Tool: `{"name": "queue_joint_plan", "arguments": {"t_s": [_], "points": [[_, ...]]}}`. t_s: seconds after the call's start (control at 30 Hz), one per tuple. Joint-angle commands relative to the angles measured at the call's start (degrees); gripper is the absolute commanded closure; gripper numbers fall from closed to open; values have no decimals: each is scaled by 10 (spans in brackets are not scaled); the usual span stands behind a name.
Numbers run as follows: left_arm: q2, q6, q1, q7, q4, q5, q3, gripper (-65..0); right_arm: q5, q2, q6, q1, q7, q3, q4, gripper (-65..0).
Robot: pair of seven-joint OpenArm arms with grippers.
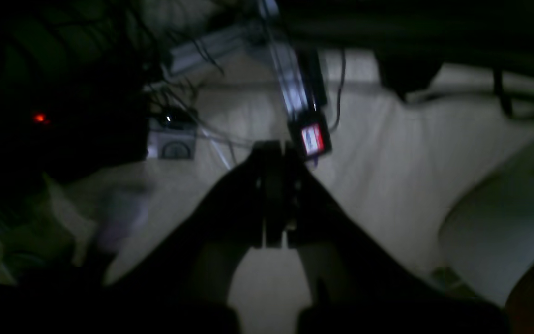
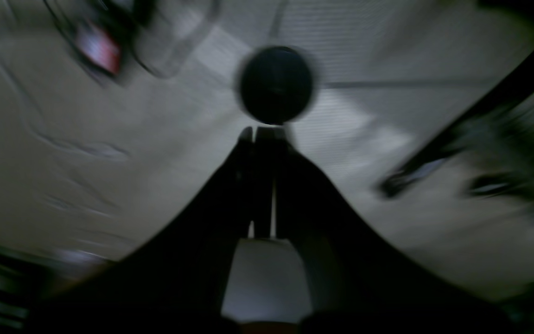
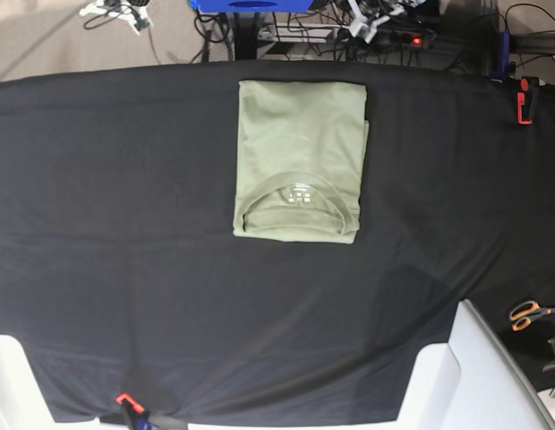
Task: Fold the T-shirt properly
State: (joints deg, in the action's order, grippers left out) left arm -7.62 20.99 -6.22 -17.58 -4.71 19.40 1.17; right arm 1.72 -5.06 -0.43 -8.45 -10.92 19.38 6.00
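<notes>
The pale sage-green T-shirt (image 3: 300,161) lies folded into a neat upright rectangle on the black cloth (image 3: 125,224), at the table's far middle. Its neckline with the small white label (image 3: 299,194) faces the near edge. Neither wrist view shows the shirt. In the dark left wrist view, my left gripper (image 1: 272,147) has its fingers pressed together and holds nothing. In the blurred right wrist view, my right gripper (image 2: 262,133) is also shut and empty, pointing at a dark round thing (image 2: 276,85). Both grippers are far from the shirt.
White arm parts show at the near right (image 3: 465,376) and near left (image 3: 9,385) corners. Orange-handled scissors (image 3: 528,313) lie at the right edge. A red clamp (image 3: 525,98) holds the cloth at the far right, another (image 3: 125,400) at the near edge. Cables lie behind the table.
</notes>
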Motion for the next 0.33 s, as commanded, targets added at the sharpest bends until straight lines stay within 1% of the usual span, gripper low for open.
{"name": "queue_joint_plan", "arguments": {"t_s": [0.0,0.1,0.23,0.3], "points": [[-2,2,-2,-5,0,1,0,0,2,-2,-1,2,-1,-16,0,0],[-1,-1,-1,-4,0,1,0,0,7,0,-1,4,-1,-21,0,0],[-1,-49,4,-7,-2,1,-5,0,10,-5,-1,4,-1,-20,0,0],[-1,-52,5,-8,-3,1,-5,0,10,-7,-1,7,-1,-20,0,0]]}}
